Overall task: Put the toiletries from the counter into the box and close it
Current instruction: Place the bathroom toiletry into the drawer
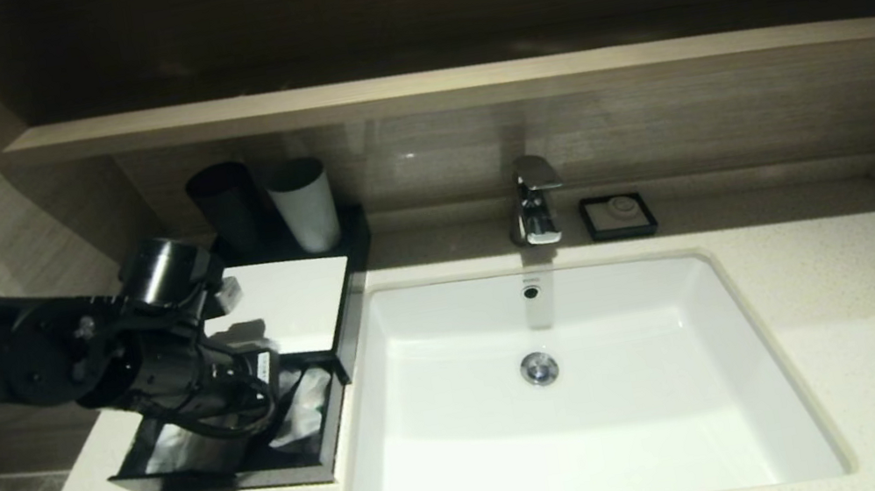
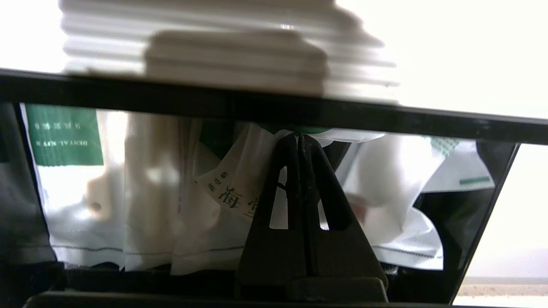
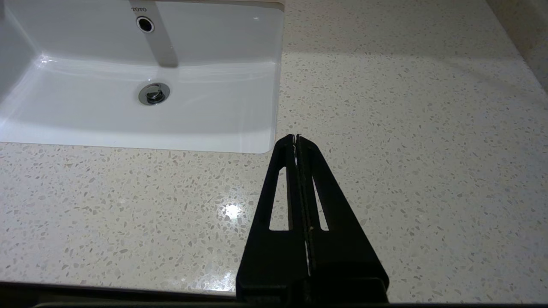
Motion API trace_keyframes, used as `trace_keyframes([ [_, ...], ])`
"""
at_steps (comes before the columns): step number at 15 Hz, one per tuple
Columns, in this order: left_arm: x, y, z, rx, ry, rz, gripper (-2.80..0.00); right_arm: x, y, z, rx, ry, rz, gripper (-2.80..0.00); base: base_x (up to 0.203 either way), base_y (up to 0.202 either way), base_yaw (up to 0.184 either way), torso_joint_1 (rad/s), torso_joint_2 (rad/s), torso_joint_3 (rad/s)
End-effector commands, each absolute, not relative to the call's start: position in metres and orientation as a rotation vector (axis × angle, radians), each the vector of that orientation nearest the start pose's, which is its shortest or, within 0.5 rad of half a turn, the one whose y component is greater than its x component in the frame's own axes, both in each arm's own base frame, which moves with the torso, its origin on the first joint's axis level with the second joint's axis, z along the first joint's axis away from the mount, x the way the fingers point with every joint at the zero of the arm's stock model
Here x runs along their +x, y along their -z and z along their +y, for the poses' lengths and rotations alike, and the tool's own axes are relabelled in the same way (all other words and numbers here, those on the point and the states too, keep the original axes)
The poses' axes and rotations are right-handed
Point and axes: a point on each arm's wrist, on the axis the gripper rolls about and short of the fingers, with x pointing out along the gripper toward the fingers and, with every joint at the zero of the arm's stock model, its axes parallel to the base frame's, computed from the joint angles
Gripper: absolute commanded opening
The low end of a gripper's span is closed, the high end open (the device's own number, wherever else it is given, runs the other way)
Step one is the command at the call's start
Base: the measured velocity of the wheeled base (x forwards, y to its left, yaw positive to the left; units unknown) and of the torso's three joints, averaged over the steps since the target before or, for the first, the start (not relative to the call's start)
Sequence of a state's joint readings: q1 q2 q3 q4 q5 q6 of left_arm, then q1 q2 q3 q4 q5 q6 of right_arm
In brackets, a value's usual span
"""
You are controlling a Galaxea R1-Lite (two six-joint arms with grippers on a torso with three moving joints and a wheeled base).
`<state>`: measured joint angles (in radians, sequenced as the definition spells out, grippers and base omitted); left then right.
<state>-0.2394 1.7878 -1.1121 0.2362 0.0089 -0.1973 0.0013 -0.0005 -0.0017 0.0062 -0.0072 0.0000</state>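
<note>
The box stands on the counter left of the basin, and its drawer is pulled out. Several white toiletries sachets with green marks lie in the drawer. My left arm reaches over the drawer from the left. In the left wrist view my left gripper is shut and empty; its tips sit above the sachets, close to the case's black edge. My right gripper is shut and empty above bare counter, by the basin's near corner.
A black cup and a white cup stand behind the box. The faucet and a small black soap dish sit behind the basin. A wood-look shelf runs above.
</note>
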Motion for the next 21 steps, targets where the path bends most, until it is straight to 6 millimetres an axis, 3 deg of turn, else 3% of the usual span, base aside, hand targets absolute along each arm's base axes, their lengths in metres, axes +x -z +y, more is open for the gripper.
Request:
trace_keyframes([
  [1, 0.303, -0.161, -0.074, -0.073, 0.123, 0.921, -2.8, -0.023, -0.075, 0.0, 0.0, 0.006, 0.005, -2.8, 0.0, 0.0, 0.0, 0.0, 0.0, 0.0],
  [14, 0.271, -0.199, -0.069, -0.086, 0.144, 0.82, -2.8, -0.023, -0.075, 0.0, 0.0, 0.006, 0.005, -2.8, 0.0, 0.0, 0.0, 0.0, 0.0, 0.0],
  [21, 0.22, -0.221, -0.055, -0.11, 0.122, 0.868, -2.8, -0.023, -0.075, 0.0, 0.0, 0.006, 0.005, -2.8, 0.0, 0.0, 0.0, 0.0, 0.0, 0.0],
])
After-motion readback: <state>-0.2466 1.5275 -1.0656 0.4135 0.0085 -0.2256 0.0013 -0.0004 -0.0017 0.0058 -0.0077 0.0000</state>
